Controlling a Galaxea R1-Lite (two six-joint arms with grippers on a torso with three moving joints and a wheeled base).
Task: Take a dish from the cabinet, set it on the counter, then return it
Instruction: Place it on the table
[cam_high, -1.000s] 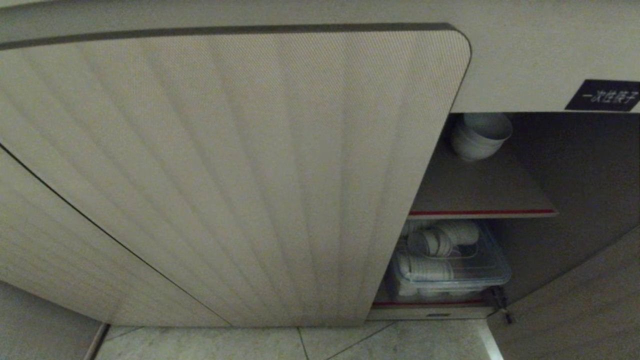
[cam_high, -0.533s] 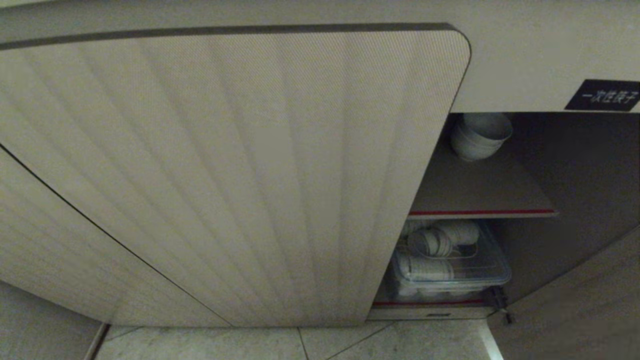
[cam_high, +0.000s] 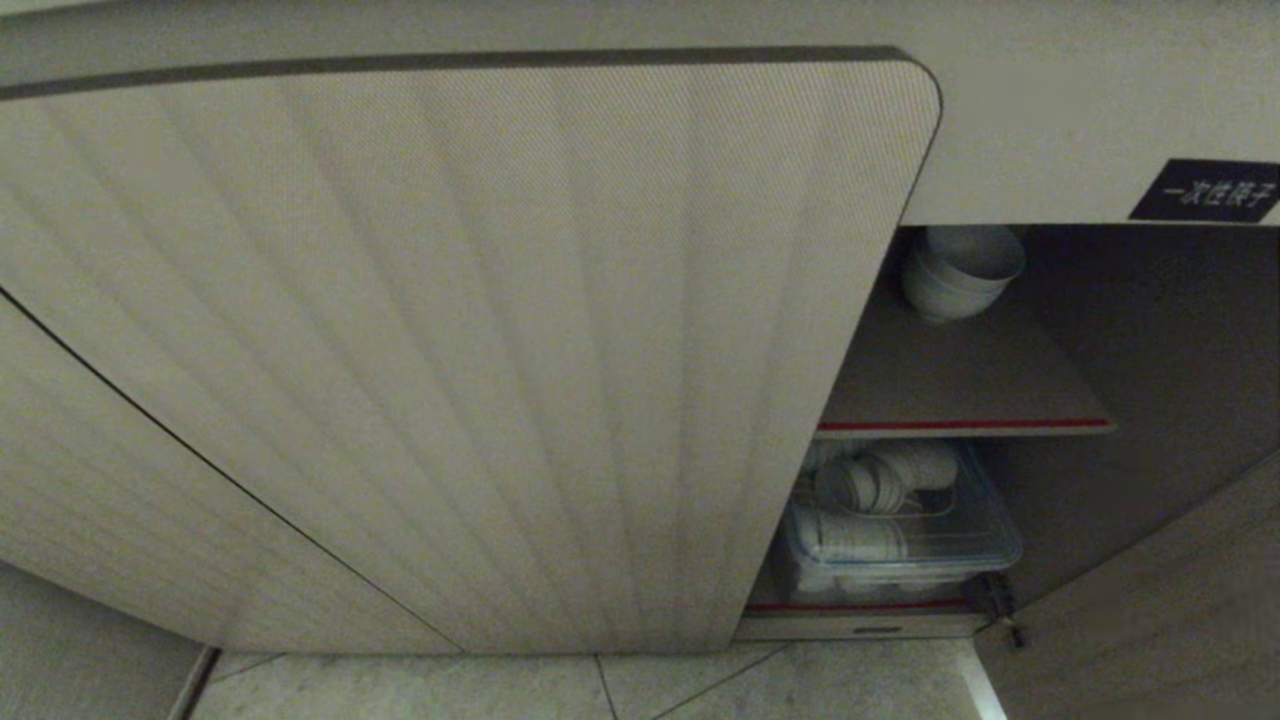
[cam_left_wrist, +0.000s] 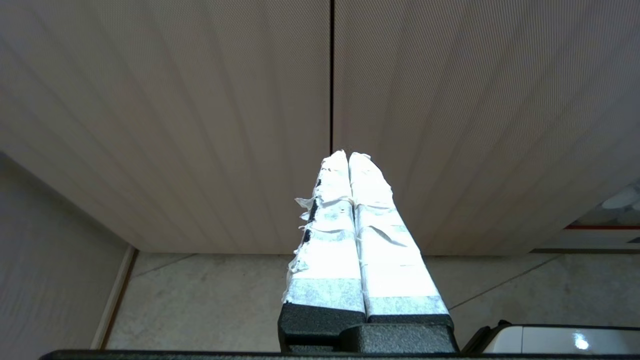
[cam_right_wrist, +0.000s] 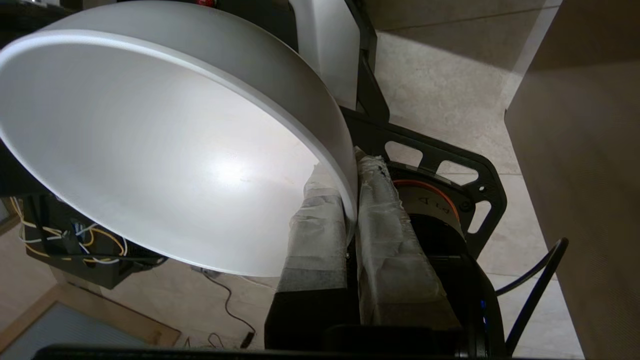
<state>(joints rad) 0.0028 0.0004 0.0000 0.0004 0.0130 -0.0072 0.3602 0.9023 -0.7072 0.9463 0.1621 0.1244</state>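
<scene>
Right gripper (cam_right_wrist: 350, 200) is pinched tight on the rim of the dish (cam_right_wrist: 165, 150), 1 finger inside the bowl and 1 outside, out over the floor (cam_right_wrist: 440, 75) and nowhere in the head view. That view hasn't budged in the last second: cabinet (cam_high: 500, 350) door ajar, stack of bowls (cam_high: 960, 270) on the shelf. So the dish is out, counter next I'd guess. Left gripper (cam_left_wrist: 348, 157) sits parked, fingers together, empty.

White dish (cam_right_wrist: 165, 150), tilted, rim pinched
</scene>
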